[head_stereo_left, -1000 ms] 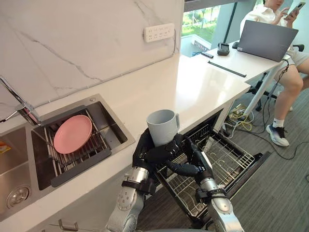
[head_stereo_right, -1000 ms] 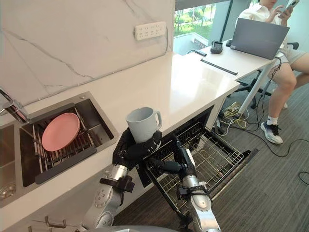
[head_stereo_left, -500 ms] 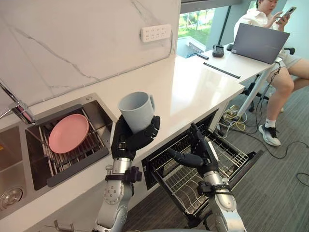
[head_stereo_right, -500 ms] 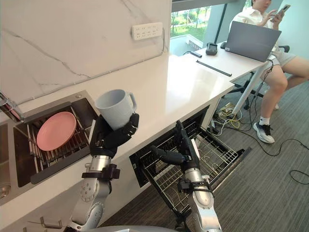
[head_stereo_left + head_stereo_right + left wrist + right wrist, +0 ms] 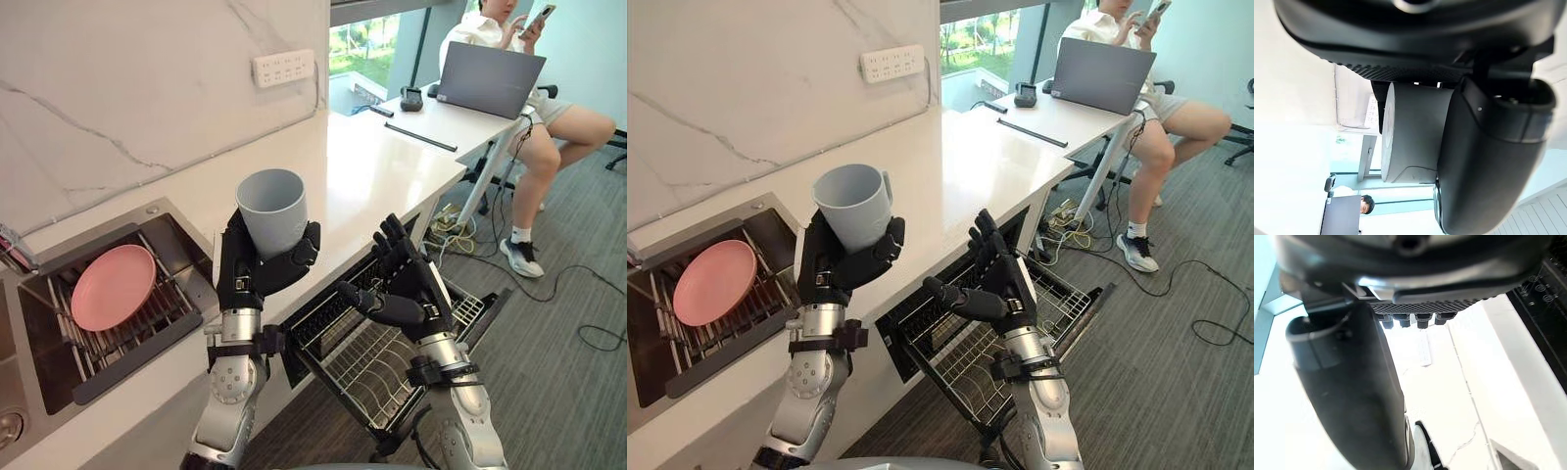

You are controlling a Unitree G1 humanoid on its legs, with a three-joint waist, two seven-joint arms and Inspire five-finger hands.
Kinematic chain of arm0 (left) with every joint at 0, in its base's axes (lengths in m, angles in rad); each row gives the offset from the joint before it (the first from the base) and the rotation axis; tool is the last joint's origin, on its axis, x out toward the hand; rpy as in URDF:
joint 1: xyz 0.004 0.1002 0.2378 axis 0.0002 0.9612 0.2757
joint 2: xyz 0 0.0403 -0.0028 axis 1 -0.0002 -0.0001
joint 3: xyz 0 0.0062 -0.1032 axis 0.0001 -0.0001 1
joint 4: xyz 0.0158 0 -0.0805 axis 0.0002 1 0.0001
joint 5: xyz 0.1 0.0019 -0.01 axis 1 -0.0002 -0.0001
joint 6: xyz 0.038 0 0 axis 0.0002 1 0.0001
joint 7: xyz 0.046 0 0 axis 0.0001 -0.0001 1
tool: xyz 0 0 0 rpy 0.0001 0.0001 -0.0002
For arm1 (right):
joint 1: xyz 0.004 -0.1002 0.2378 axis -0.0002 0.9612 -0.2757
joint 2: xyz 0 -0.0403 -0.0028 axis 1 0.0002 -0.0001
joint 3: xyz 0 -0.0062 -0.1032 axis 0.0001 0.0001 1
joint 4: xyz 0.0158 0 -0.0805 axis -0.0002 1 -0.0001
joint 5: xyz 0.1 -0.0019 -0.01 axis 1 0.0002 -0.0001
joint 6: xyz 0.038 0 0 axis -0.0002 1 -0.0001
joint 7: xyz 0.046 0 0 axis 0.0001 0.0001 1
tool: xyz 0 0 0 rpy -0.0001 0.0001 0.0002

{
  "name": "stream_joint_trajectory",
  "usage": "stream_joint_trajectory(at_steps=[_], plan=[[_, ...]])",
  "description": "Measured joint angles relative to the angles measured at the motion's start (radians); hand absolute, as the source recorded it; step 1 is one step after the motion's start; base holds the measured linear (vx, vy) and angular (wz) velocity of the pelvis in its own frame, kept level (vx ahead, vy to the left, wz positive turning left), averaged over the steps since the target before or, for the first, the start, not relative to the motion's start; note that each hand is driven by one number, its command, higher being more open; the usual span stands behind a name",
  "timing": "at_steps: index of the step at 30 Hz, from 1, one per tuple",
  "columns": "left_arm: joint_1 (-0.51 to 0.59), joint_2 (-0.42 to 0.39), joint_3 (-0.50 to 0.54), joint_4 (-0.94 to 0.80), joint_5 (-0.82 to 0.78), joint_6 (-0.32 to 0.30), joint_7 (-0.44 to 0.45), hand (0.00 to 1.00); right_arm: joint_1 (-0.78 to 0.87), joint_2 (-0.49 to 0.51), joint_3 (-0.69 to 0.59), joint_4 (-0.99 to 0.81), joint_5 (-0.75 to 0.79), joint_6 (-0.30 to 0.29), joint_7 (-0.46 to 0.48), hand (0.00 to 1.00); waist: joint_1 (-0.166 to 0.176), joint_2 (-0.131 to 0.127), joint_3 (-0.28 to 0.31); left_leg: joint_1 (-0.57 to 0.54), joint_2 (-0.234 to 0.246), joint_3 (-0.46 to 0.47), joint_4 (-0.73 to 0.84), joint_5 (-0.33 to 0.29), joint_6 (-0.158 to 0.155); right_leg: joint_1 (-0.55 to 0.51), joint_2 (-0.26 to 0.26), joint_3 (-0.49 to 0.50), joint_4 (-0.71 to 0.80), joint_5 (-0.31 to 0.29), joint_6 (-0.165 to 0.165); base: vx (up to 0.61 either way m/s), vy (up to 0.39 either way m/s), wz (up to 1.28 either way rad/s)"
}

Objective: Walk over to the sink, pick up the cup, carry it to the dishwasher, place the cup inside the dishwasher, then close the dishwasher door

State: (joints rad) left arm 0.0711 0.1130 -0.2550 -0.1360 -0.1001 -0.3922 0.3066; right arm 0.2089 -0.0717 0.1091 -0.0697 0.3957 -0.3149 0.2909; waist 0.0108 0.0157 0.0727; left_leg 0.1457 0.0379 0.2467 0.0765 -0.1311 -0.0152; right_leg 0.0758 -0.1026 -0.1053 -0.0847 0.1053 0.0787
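Cup stands upright, gripped by the left hand's curled fingers. Right hand, at its three o'clock, fingers spread, has seemingly risen since.

The cup's base is hidden inside the left hand's curled fingers. The right hand covers part of the rack, whose far end runs out of sight under the counter. The sink is cut off at the left edge, the person's head at the top
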Motion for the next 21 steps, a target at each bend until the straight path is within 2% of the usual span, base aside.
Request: stream_joint_trajectory(at_steps=[7, 12, 21], plan=[[-0.04, 0.004, 0.004, 0.083, 0.004, 0.015, -0.029, 0.0, -0.001, -0.01, 0.036, -0.028, 0.005, 0.0, 0.019, 1.0, -0.006, 0.0, 0.0, 0.004, -0.002, 0.01, -0.002, 0.0, 0.0, -0.009, 0.005, 0.024, -0.001, 0.009, -0.002, -0.04, -0.017, -0.1], [-0.042, 0.006, -0.042, 0.103, 0.025, 0.038, -0.074, 0.0, -0.006, -0.012, 0.061, -0.028, 0.003, 0.0, 0.015, 1.0, -0.006, 0.001, 0.0, 0.004, -0.001, 0.01, -0.004, -0.001, -0.001, -0.016, 0.011, 0.033, -0.004, 0.016, -0.007, -0.05, -0.027, -0.06], [-0.046, 0.008, -0.156, 0.126, 0.064, 0.07, -0.12, 0.0, -0.023, -0.017, 0.096, -0.033, 0.003, -0.014, -0.086, 1.0, -0.01, 0.002, -0.001, 0.004, 0.0, 0.013, -0.003, -0.001, -0.001, -0.027, 0.016, 0.047, -0.006, 0.024, -0.012, -0.05, -0.024, -0.05]])
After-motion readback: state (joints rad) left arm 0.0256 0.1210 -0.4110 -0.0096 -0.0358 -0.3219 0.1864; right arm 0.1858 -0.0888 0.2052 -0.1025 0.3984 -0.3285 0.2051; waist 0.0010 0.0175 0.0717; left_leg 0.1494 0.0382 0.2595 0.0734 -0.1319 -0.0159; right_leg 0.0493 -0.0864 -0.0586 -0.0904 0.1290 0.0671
